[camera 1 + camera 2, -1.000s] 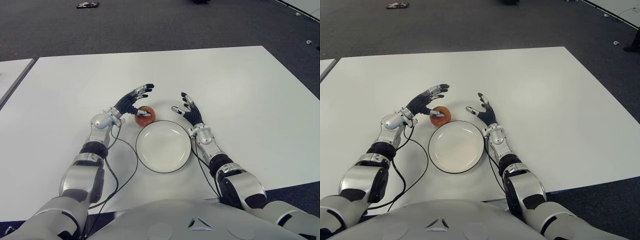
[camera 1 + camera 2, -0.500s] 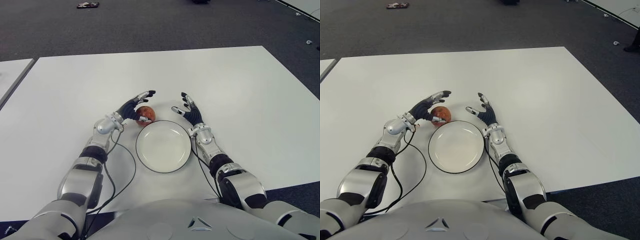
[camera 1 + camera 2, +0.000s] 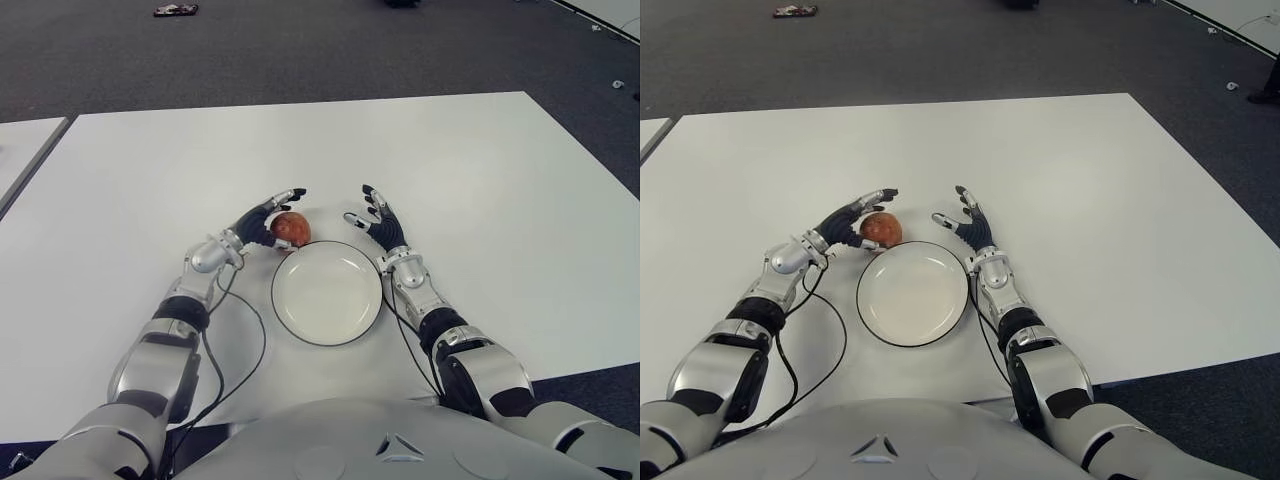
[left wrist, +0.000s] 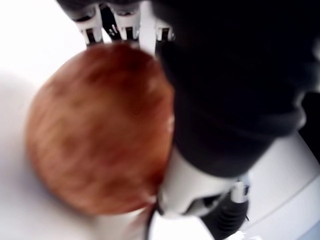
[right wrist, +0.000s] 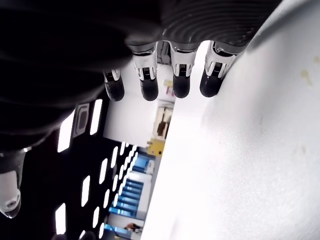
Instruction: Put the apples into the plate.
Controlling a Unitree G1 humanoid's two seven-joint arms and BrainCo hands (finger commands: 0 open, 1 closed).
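Observation:
A red apple (image 3: 291,228) sits on the white table just beyond the far left rim of the white plate (image 3: 327,292). My left hand (image 3: 268,213) is cupped against the apple's left side. Its fingers (image 3: 292,194) stretch over the far side without closing, and the left wrist view shows the apple (image 4: 100,130) pressed close to the palm. My right hand (image 3: 375,220) stands open beside the plate's far right rim, fingers spread and holding nothing. The plate has nothing on it.
The white table (image 3: 480,180) extends far on all sides. A black cable (image 3: 240,340) runs from my left arm across the table left of the plate. Dark carpet floor lies beyond the far edge.
My left hand has come down from above the apple and moved in against it, its fingers now reaching round the far side. The apple, the plate and my right hand have stayed put.

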